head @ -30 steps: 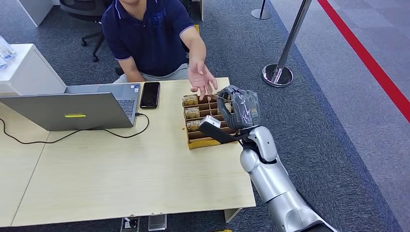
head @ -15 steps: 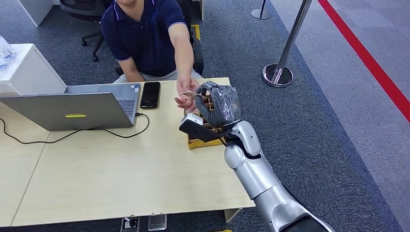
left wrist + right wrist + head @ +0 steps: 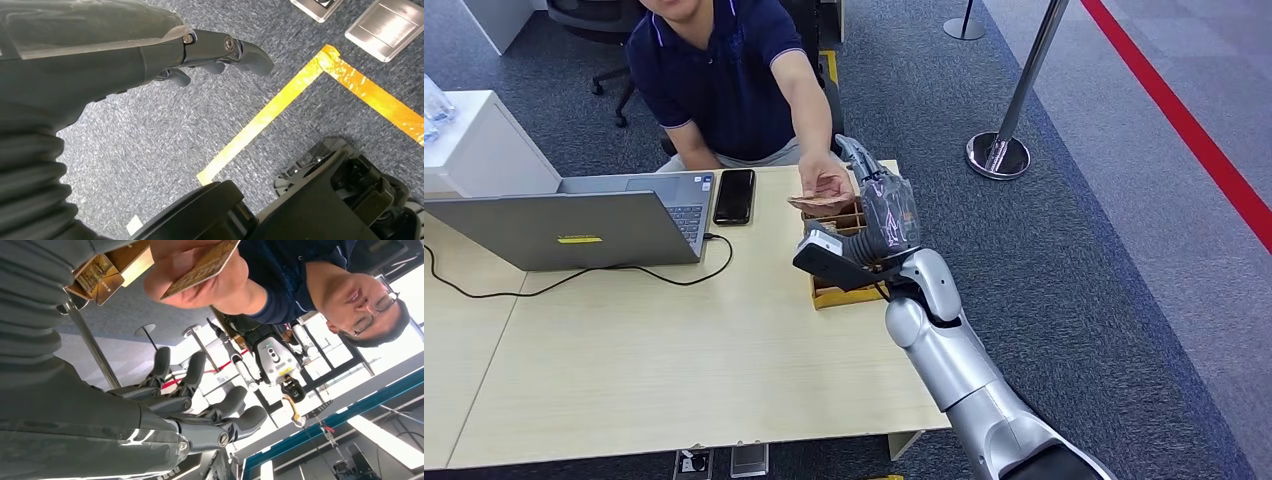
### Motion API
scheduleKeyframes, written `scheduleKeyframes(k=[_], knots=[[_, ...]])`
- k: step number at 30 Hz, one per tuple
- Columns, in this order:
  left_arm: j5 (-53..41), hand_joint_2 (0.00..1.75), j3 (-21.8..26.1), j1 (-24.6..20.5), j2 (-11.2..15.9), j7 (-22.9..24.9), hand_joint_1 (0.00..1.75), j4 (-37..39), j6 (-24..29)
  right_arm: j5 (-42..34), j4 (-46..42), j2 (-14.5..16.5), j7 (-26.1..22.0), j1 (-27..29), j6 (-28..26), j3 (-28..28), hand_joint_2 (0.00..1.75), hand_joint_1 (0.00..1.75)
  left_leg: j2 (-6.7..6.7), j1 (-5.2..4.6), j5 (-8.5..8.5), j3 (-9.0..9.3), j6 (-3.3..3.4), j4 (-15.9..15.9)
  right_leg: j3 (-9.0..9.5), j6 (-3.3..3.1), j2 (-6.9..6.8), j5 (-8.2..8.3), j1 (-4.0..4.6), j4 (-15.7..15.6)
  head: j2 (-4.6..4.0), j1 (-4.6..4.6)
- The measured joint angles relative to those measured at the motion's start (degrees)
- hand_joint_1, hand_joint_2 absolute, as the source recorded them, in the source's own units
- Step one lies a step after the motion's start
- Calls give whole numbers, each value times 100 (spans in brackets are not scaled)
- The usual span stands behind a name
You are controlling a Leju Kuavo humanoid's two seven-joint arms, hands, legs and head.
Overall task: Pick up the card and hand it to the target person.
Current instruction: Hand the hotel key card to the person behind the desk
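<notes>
1 card [image 3: 816,201] in person's hand [image 3: 824,183]; right hand [image 3: 876,205] empty; wrist cam shows card face.

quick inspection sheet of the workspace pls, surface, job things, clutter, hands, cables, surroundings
surface: light wood table, two tops butted together.
job's things: card in the person's hand, over the card box; more cards stand in the box.
clutter: open laptop; black phone beside it.
hands: right hand raised by the person's hand, fingers spread, holding nothing; left hand hangs over the carpet, holding nothing.
cables: black cable runs from the laptop across the table.
surroundings: grey carpet, stanchion, red floor line, white cabinet, yellow floor tape.
</notes>
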Motion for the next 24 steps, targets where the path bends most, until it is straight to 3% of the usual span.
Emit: scheduleKeyframes(k=[14, 24], knots=[[3, 0, 0, -1, 0, -26, 0, 0, -49, -19, 50, -45, 19, 25, -205, -58, 0, 0, 0, 0, 0, 0, 0, 0, -3, 0, 0, 0, 0, -1, 0, -4], [-10, 0, 2, 47, 0, 203, 0, 0, 87, 98, 223, -344, 157, 272, -545, -527, 0, 0, 0, 0, -1, -2, 0, 1, -4, 0, 0, 0, 0, -4, 0, 3]])
